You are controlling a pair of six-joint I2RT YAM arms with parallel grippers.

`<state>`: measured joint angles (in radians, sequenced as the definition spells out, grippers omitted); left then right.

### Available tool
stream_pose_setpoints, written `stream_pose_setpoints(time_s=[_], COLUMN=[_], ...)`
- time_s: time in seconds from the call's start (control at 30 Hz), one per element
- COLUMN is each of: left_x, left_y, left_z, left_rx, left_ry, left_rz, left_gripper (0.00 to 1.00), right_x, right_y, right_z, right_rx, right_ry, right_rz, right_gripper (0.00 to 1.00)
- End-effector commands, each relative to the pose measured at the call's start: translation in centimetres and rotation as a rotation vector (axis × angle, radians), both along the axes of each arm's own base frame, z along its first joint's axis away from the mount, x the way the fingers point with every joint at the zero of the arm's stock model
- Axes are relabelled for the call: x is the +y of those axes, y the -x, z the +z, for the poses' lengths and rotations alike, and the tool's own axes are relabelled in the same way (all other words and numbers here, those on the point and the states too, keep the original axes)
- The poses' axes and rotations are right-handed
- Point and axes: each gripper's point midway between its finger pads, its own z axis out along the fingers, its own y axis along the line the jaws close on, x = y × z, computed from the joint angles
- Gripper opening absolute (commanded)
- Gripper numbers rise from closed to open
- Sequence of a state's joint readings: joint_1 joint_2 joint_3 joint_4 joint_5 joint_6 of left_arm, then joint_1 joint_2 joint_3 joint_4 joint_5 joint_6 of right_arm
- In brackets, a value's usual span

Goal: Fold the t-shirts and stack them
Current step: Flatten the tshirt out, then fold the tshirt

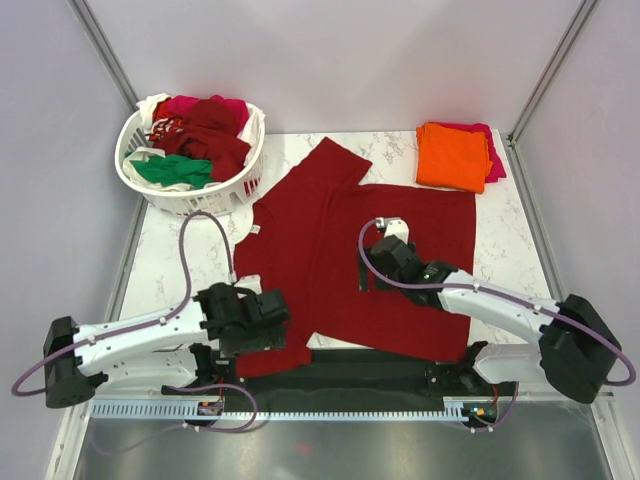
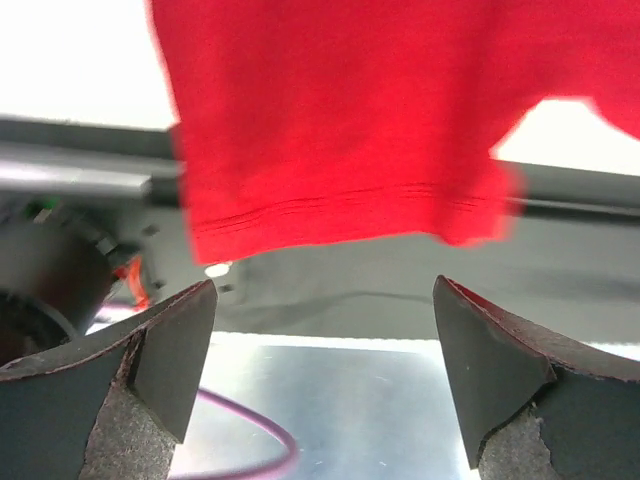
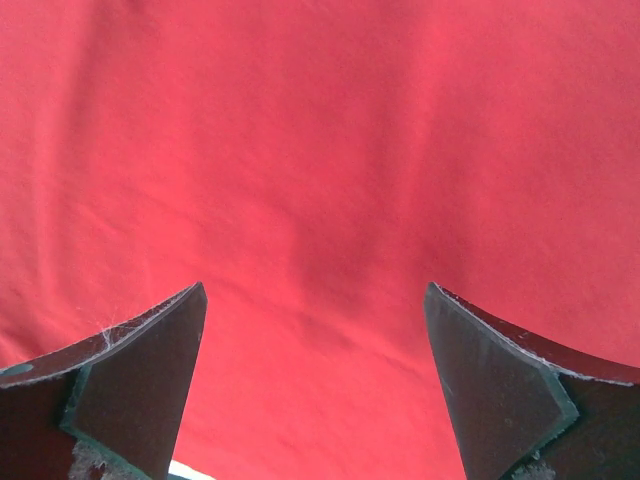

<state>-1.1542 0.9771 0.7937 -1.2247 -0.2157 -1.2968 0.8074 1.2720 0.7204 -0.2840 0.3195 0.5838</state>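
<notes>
Left gripper (image 2: 322, 288): jaws spread wide, nothing between them, nothing touched.
Ahead of left gripper: stitched hem of the dark red t-shirt (image 2: 340, 120), just beyond the fingertips and apart from them.
Right gripper (image 3: 315, 292): jaws just as far apart, nothing clamped; red cloth fills everything ahead of and between the fingers (image 3: 140, 380); contact with the cloth cannot be told.
Dark red t-shirt, overall: spread open on the table (image 1: 170, 255), its middle under the right gripper, its near left corner beside the left gripper.
Top view only: folded orange t-shirt (image 1: 452, 155) on a magenta t-shirt (image 1: 493, 162), well beyond the right gripper and off to its right; white basket (image 1: 190, 197) beyond the left gripper, holding a heap of shirts (image 1: 205, 138) in green, white, dark red and magenta.
Left wrist view only: double seam line along the hem; dark rail and shiny metal below it.
Right wrist view only: soft creases across the cloth.
</notes>
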Motion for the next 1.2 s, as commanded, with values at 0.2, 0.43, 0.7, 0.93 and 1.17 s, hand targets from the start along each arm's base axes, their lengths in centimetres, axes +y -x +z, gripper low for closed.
stream_pose_setpoints(time_s=[0.2,0.43,0.7,0.93,1.17], left_x=[1.9,1.4,2.0,1.8,-0.9], left_y=[1.2,1.2,1.2,0.6,-1.6], left_z=[-3.5,-6.6,-9.1,-8.8,-4.7], left_rx=[0.020,0.035,0.026,-0.004,-0.120], left_ry=[-0.050,-0.078,-0.109,-0.109,0.070], left_rz=[0.261,0.258,0.258,0.246,0.187], left_gripper=[0.89,0.81,0.72,0.02,0.02], right_x=[-4.2,-4.9,-5.1,-4.5,-8.8], right_y=[2.2,3.2,3.8,4.8,5.3], right_z=[3.3,3.3,3.8,2.2,2.6], right_rx=[-0.092,-0.094,-0.103,-0.007,0.007], right_ry=[-0.017,-0.034,-0.070,-0.144,-0.056], right_rz=[-0.059,-0.046,-0.045,-0.111,-0.339], right_gripper=[0.98,0.98,0.98,0.98,0.98])
